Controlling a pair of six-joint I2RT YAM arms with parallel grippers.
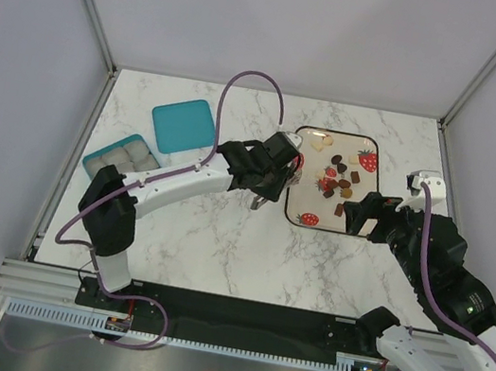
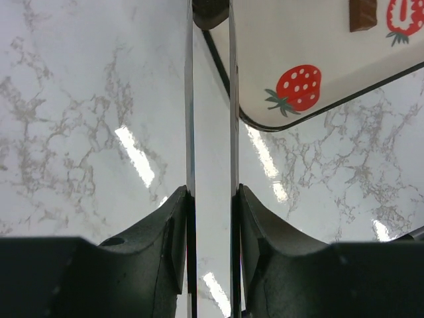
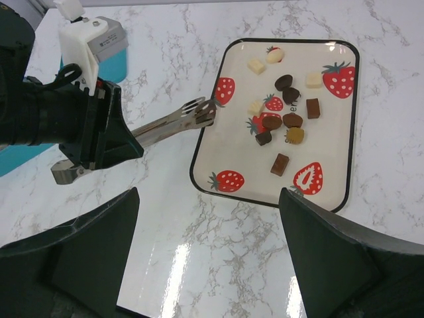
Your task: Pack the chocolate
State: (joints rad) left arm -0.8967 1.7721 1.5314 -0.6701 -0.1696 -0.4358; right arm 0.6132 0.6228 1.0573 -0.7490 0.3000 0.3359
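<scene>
The left gripper [image 3: 126,136] is clamped on the tongs [image 3: 173,120] partway along their length, one finger [image 2: 165,252] pressing on the outside of each silver arm. In the left wrist view the two arms run almost parallel, squeezed in so that only a narrow slot of marble table [image 3: 165,218] shows between them. At the top edge of that view a dark shape sits between the arms near their tips. Whether it is a pinched piece cannot be told, and the right wrist view shows only bare slotted metal at the tips.

The tips reach the rim of the tray [image 3: 334,132] on the side facing the tongs, just beside a strawberry print [image 3: 225,91].

The chocolate [image 3: 283,120] lies loose on the tray beyond the tips: dark brown, mid brown and cream pieces, mostly bunched in the middle. A cream square [image 3: 255,106] lies nearest, just past the print, and two more pale pieces lie at the tray's far end.

Well behind the handle end of the tongs sit a teal lid [image 1: 183,125] and a compartmented teal box [image 1: 121,157].

The right gripper [image 3: 209,192] hangs above the tray's near rim, to one side of the tongs, fingers spread wide with nothing between them.
</scene>
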